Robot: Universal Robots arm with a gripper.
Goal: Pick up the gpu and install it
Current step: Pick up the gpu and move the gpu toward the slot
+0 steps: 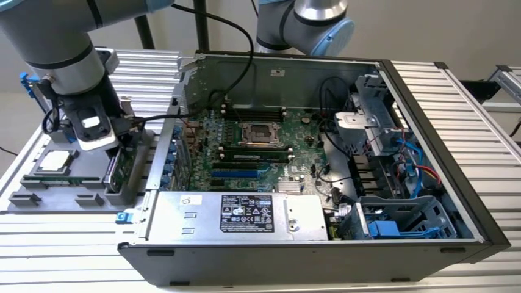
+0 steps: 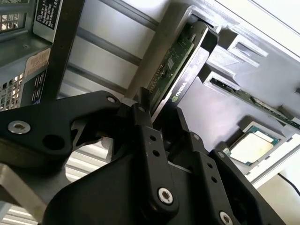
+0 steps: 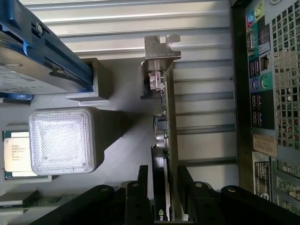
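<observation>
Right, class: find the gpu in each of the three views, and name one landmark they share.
Exterior view: the gpu stands on edge in the gray tray, at the exterior view's left of the computer case.
First wrist view: gpu edge-on, between the case and the processor chip.
Second wrist view: gpu edge-on in the tray's slot.
Shared landmark: the processor chip in the tray.

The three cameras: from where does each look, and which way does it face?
Exterior view: off the arm, high, looking down into the open computer case and grey tray; the arm shows.
First wrist view: on the wrist, looking along the pincer at the graphics card, seen edge-on.
Second wrist view: on the wrist, looking past the pincer along the card's face.
Both wrist views share card, pincer and processor chip.
</observation>
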